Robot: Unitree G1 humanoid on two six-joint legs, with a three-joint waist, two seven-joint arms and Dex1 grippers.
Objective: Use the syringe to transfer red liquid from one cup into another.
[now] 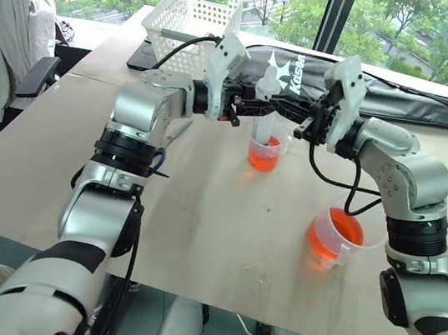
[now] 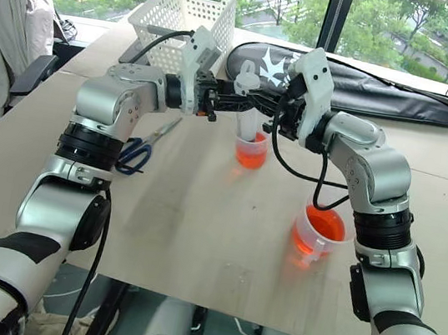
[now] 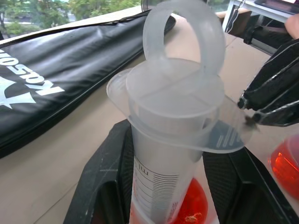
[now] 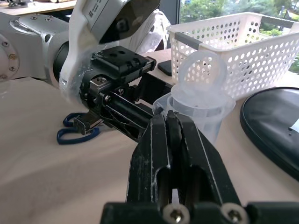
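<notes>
Windows with green trees stand behind our pale wooden counter (image 1: 221, 243). Our left fingers (image 3: 105, 186) grip the syringe (image 1: 264, 110) by its barrel, one on each side. It stands upright, long axis vertical, ring-topped plunger up and tip down inside the smaller cup (image 1: 264, 152), which holds red liquid (image 1: 264, 158). Our right gripper (image 4: 172, 128) has its fingers pressed together, holding nothing, just beside the syringe's top flange. The larger handled cup (image 1: 336, 237), also with red liquid, sits nearer us than the syringe and to its right. Beyond the syringe lie a white basket (image 1: 191, 23) and a black bag (image 1: 403, 97); blue-handled scissors (image 2: 138, 150) lie to its left.
</notes>
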